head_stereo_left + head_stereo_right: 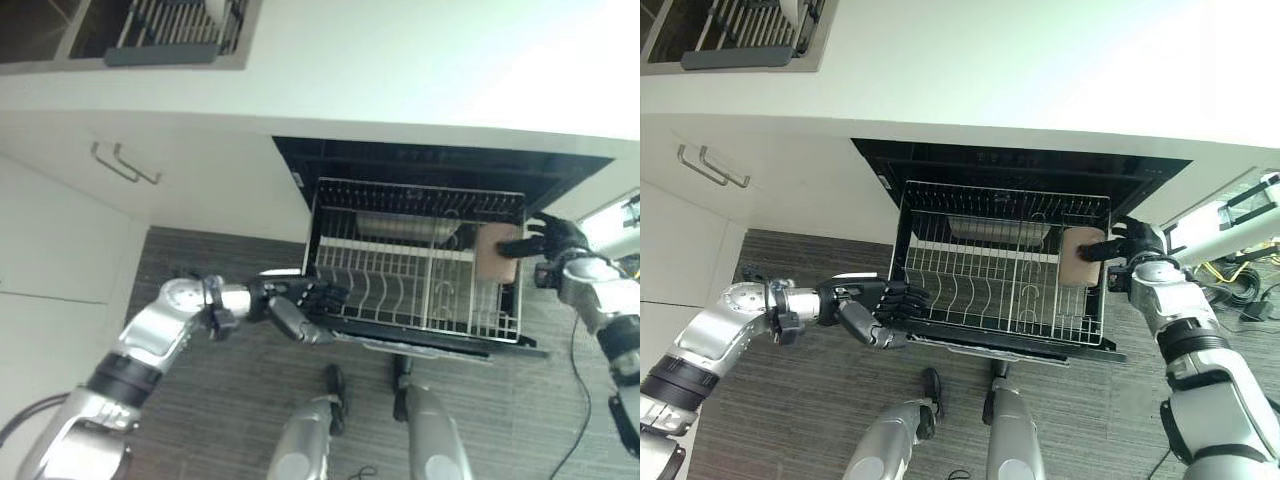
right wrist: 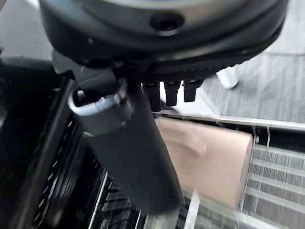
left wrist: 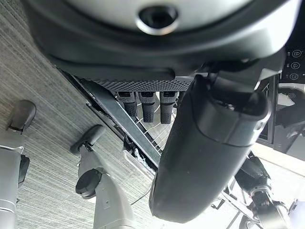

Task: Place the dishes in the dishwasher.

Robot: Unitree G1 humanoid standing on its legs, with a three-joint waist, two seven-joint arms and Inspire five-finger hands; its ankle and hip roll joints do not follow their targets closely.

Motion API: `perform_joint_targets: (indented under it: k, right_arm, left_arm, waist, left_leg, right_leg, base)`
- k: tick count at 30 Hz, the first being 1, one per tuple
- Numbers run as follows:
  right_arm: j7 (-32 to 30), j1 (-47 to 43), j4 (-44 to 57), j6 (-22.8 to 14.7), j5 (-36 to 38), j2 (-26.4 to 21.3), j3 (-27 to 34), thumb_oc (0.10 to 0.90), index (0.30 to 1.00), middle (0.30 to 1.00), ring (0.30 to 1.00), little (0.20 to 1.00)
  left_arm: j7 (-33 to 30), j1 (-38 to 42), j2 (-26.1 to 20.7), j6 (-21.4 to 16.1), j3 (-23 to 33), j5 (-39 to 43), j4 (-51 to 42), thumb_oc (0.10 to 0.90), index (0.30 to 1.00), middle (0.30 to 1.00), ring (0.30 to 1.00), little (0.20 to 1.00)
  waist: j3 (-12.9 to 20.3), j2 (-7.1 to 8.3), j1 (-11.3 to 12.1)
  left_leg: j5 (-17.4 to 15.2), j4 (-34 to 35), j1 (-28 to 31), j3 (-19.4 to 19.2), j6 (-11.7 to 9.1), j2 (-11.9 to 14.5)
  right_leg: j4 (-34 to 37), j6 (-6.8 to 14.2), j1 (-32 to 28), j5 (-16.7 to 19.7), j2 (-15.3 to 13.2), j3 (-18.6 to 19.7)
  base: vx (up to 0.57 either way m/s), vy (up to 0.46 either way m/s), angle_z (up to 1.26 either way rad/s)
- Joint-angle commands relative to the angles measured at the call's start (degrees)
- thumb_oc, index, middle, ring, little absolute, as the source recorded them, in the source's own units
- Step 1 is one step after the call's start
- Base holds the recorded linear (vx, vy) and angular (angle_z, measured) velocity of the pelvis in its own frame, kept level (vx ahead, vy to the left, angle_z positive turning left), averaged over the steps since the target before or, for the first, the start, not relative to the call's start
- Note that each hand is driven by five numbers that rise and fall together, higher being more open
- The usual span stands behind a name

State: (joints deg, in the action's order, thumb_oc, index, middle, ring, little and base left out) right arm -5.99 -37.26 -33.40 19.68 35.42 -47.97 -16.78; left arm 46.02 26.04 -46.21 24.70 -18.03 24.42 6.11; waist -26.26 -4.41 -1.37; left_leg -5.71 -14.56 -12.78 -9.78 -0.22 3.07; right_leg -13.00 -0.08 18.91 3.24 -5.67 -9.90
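The fingers (image 2: pixel 164 93) of my right hand (image 1: pixel 1120 245) are open beside the upper edge of a pale pinkish-tan mug, with the thumb crossing its face, but I am no longer holding it. The mug lies on its side in the right-hand end of the pulled-out black and silver wire dishwasher rack (image 1: pixel 970 285), its lower part down among the wires. I cannot tell whether it already rests on the rack floor.

My left hand (image 1: pixel 300 300) reaches in at the rack's front left corner, its fingers (image 3: pixel 147 107) hooked over the dark front rail; I read that as steadying the rack. A shallow grey metal dish (image 1: pixel 405 224) lies toward the back of the rack, under the open black dishwasher cavity (image 1: pixel 440 165) set below the white countertop (image 1: pixel 330 70). Grey striped flooring (image 1: pixel 220 400) lies beneath.

I judge this to be the placing step, near its end: the pink mug is inside the rack and already released. The next move, as I see it, calls for drawing the open right hand away from the mug, leaving the mug where it lies.
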Motion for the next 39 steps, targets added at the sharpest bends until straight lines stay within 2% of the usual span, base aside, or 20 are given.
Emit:
perform_joint_targets:
  k: [1,4,5,8,10,12,15,19,22,25,26,28,31,34,35,36,37,38,39]
  right_arm:
    - [3.32,1.67,3.86,-1.48,3.51,-2.90,3.39,0.800,0.900,0.900,0.900,0.900]
    - [3.59,6.69,9.27,-2.15,4.91,-2.08,6.85,0.800,0.900,0.900,0.900,0.900]
    - [3.12,11.61,14.64,-3.00,6.81,-0.56,10.21,0.800,0.900,0.900,0.900,0.900]
    - [2.10,17.01,19.47,-4.63,7.68,2.40,13.58,0.800,0.900,0.900,0.900,0.900]
    - [0.82,21.23,23.35,-5.89,6.32,5.80,16.63,0.800,0.900,0.900,0.900,0.900]
    - [0.49,23.59,25.45,-6.38,4.93,8.01,18.88,0.800,0.900,0.900,0.900,0.900]
    - [-0.29,27.41,29.85,-7.63,3.99,11.63,22.21,0.800,0.900,0.900,0.900,0.900]
    - [-2.51,31.10,34.69,-11.80,0.31,14.95,25.86,0.800,0.900,0.900,0.900,0.900]
    - [-5.97,32.71,40.78,-16.64,-2.65,17.88,29.07,0.800,0.900,0.900,0.900,0.900]
    - [-7.00,33.92,45.26,-20.43,-3.51,19.38,30.86,0.800,0.900,0.900,0.900,0.900]
    - [-6.54,34.43,48.00,-22.79,-3.78,20.45,31.72,0.800,0.900,0.900,0.900,0.900]
    - [-6.57,34.59,50.25,-25.16,-4.45,20.96,32.06,0.800,0.900,0.900,0.900,0.900]
    - [-6.49,35.35,52.84,-29.22,-6.28,20.99,32.76,0.800,0.900,0.900,0.900,0.900]
    - [-7.16,35.00,53.75,-30.47,-6.62,19.43,33.42,0.800,0.900,0.900,0.900,0.900]
    - [-7.25,34.70,53.16,-31.34,-6.14,18.34,34.01,0.800,0.900,0.900,0.900,0.900]
    - [-6.46,34.21,52.51,-32.07,-5.81,17.43,34.71,0.800,0.900,0.900,0.900,0.900]
    - [-6.38,34.26,52.50,-32.14,-5.81,17.33,34.74,0.800,0.900,0.900,0.900,0.900]
    - [-6.48,34.28,52.82,-32.59,-5.89,16.69,35.04,0.800,0.900,0.900,0.900,0.900]
    - [-6.66,34.14,52.96,-32.89,-5.65,15.99,35.32,0.800,0.900,0.900,0.900,0.900]
  left_arm:
    - [2.41,-9.34,-3.74,2.28,-3.66,1.16,-4.64,0.800,0.900,0.900,0.900,0.900]
    - [-0.14,-10.65,-3.17,1.57,-2.10,1.87,-5.12,0.800,0.900,0.900,0.900,0.900]
    - [-5.07,-11.95,-2.52,-0.14,0.36,5.76,-5.85,0.800,0.900,0.900,0.900,0.900]
    - [-12.66,-13.57,-0.67,-4.37,4.17,11.14,-6.48,0.800,0.900,0.900,0.900,0.900]
    - [-18.40,-15.73,2.23,-8.84,9.14,13.97,-8.43,0.800,0.900,0.900,0.900,0.900]
    - [-21.44,-17.83,4.72,-12.50,12.44,14.36,-9.65,0.800,0.900,0.900,0.900,0.900]
    - [-26.67,-21.01,8.91,-20.86,17.61,15.36,-12.04,0.800,0.900,0.900,0.900,0.900]
    - [-30.77,-23.69,12.57,-28.95,22.03,15.16,-15.28,0.800,0.900,0.900,0.900,0.900]
    - [-34.02,-25.11,15.73,-35.71,25.92,14.82,-18.46,0.800,0.900,0.900,0.900,0.900]
    - [-36.48,-26.17,17.53,-39.69,28.33,14.49,-20.62,0.800,0.900,0.900,0.900,0.900]
    - [-37.71,-26.88,18.52,-41.74,29.85,14.18,-21.53,0.800,0.900,0.900,0.900,0.900]
    - [-39.08,-27.32,19.29,-42.67,30.60,13.51,-22.44,0.800,0.900,0.900,0.900,0.900]
    - [-39.69,-28.19,20.80,-41.65,31.50,15.47,-23.55,0.800,0.900,0.900,0.900,0.900]
    - [-39.55,-27.77,21.86,-41.51,30.92,16.44,-24.28,0.800,0.900,0.900,0.900,0.900]
    - [-39.56,-27.71,22.21,-41.92,30.33,16.20,-24.48,0.800,0.900,0.900,0.900,0.900]
    - [-39.46,-28.54,23.28,-42.23,29.44,15.79,-25.10,0.800,0.900,0.900,0.900,0.900]
    - [-39.41,-28.71,23.36,-42.29,29.41,15.78,-25.22,0.800,0.900,0.900,0.900,0.900]
    - [-39.31,-29.58,23.75,-43.06,29.40,15.71,-25.57,0.800,0.900,0.900,0.900,0.900]
    - [-39.08,-30.25,23.93,-43.84,29.54,16.47,-25.67,0.800,0.900,0.900,0.900,0.900]
  waist:
    - [3.86,1.33,0.75]
    - [4.06,1.91,-0.04]
    - [4.39,2.51,-0.74]
    - [4.78,3.03,-1.16]
    - [4.99,3.44,-1.25]
    - [5.52,3.82,-1.19]
    - [6.31,4.49,-1.14]
    - [7.15,5.07,-1.18]
    - [8.20,5.14,-1.04]
    - [9.16,4.93,-0.85]
    - [9.89,4.73,-0.72]
    - [10.47,4.55,-0.67]
    - [11.25,4.18,-0.74]
    - [10.86,4.71,-0.75]
    - [10.25,4.95,-0.60]
    - [10.17,5.03,-0.76]
    - [10.22,4.93,-0.67]
    - [10.47,4.98,-0.19]
    - [10.59,5.00,0.15]
  left_leg:
    - [-1.96,-2.63,-1.52,2.40,-5.71,5.54]
    - [-2.11,-2.63,-1.05,1.89,-5.56,5.83]
    - [-2.23,-2.63,-0.59,1.45,-5.41,6.03]
    - [-2.43,-2.63,-0.07,0.99,-5.26,6.21]
    - [-3.01,-2.63,0.80,0.83,-5.12,6.22]
    - [-2.65,-2.63,0.65,0.90,-5.01,6.18]
    - [-2.61,-2.63,1.11,0.96,-5.03,6.37]
    - [-2.60,-2.63,1.79,1.09,-5.15,6.60]
    - [-2.71,-2.63,2.19,1.39,-5.31,6.74]
    - [-2.65,-2.63,2.44,1.61,-5.50,6.94]
    - [-2.57,-2.63,2.48,1.82,-5.71,7.10]
    - [-2.48,-2.63,2.57,1.67,-5.87,7.25]
    - [-2.28,-2.63,3.79,0.73,-6.13,6.78]
    - [-0.17,-2.63,4.98,-2.39,-6.67,6.37]
    - [1.98,-2.63,4.83,-1.96,-7.57,8.00]
    - [2.61,-2.63,4.17,0.16,-8.82,11.71]
    - [2.52,-2.63,3.97,0.82,-8.97,12.00]
    - [2.47,-2.63,2.57,4.91,-9.57,13.25]
    - [2.55,-2.63,1.66,7.35,-9.79,13.37]
  right_leg:
    - [-4.19,7.69,-2.71,-7.27,-4.49,2.58]
    - [-4.19,7.76,-2.98,-7.28,-4.15,3.06]
    - [-4.19,7.82,-3.31,-7.36,-3.79,3.61]
    - [-4.19,7.92,-3.74,-7.54,-3.68,3.84]
    - [-4.19,8.00,-4.63,-8.13,-3.55,3.90]
    - [-4.19,7.83,-4.60,-7.95,-3.41,3.94]
    - [-4.19,7.68,-5.36,-8.36,-3.19,3.68]
    - [-4.19,7.45,-6.32,-8.77,-2.86,3.41]
    - [-4.19,7.07,-7.02,-9.41,-2.45,3.35]
    - [-4.19,6.81,-7.54,-9.91,-2.26,3.20]
    - [-4.19,6.60,-7.80,-10.27,-2.06,3.08]
    - [-4.19,6.45,-7.98,-10.51,-1.94,2.93]
    - [-4.19,5.97,-8.07,-10.79,-1.67,2.89]
    - [-4.19,5.57,-8.48,-10.19,-3.01,1.76]
    - [-4.19,5.60,-8.99,-9.83,-3.52,1.56]
    - [-4.19,6.15,-9.53,-9.59,-4.07,2.36]
    - [-4.19,6.24,-9.60,-9.66,-4.02,2.61]
    - [-4.19,6.71,-9.83,-10.06,-4.06,4.51]
    - [-4.19,7.01,-10.01,-10.38,-4.05,5.90]
  base:
    - [0.00,0.000,0.00]
    - [0.01,0.005,-0.13]
    - [0.03,0.001,-0.11]
    - [0.02,-0.012,-0.11]
    - [0.03,-0.041,-0.06]
    - [0.01,-0.059,-0.03]
    - [0.03,-0.080,-0.01]
    - [0.05,-0.095,0.01]
    - [0.06,-0.117,0.05]
    - [0.07,-0.104,0.06]
    - [0.07,-0.115,0.14]
    - [0.07,-0.091,0.14]
    - [0.07,-0.040,0.05]
    - [0.04,0.089,0.05]
    - [0.10,0.542,0.24]
    - [0.09,0.523,0.43]
    - [0.12,0.649,0.36]
    - [0.09,0.459,0.17]
    - [0.11,0.575,-0.10]
